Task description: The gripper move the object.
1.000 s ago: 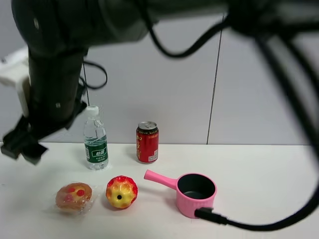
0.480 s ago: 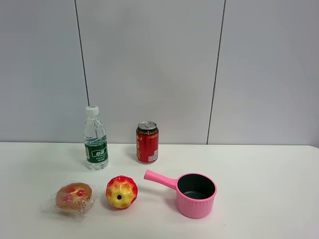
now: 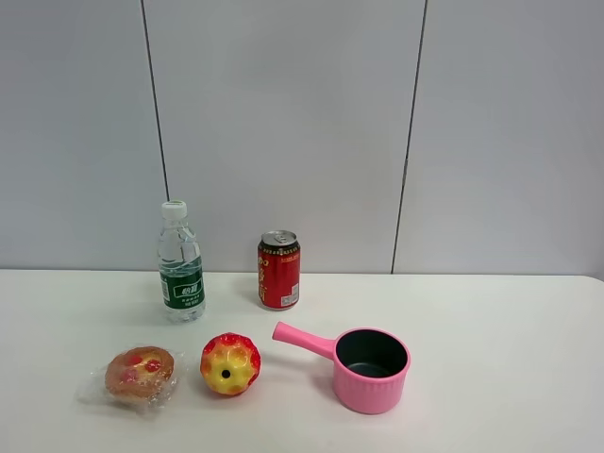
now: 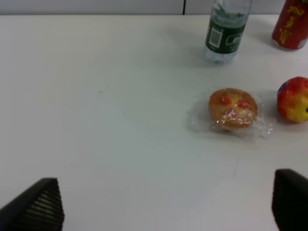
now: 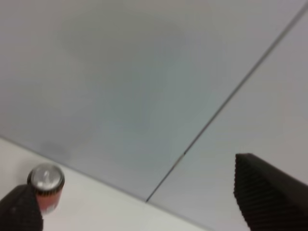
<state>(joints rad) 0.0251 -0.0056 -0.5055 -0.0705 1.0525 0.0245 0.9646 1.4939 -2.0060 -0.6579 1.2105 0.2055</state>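
Observation:
The bun (image 3: 140,375), golden-brown with red spots and sealed in crinkly clear wrap, lies at the front left of the white table (image 3: 491,321). Neither arm shows in the exterior view. In the left wrist view the bun (image 4: 233,107) lies apart from my left gripper (image 4: 163,211), which is open and empty, with its two black fingertips (image 4: 36,208) wide apart over bare table. My right gripper (image 5: 144,204) is open and empty. It faces the grey wall, and the bun is out of its view.
A glossy yellow-red ball (image 3: 229,363) sits just right of the bun. A water bottle (image 3: 180,264) and a red can (image 3: 279,270) stand behind them. A pink pot (image 3: 370,366) with a handle stands to the right. The right wrist view catches the can (image 5: 45,186).
Two seconds ago a black arm filled the left and top of the exterior view; it has since left that view. The objects on the table have not moved.

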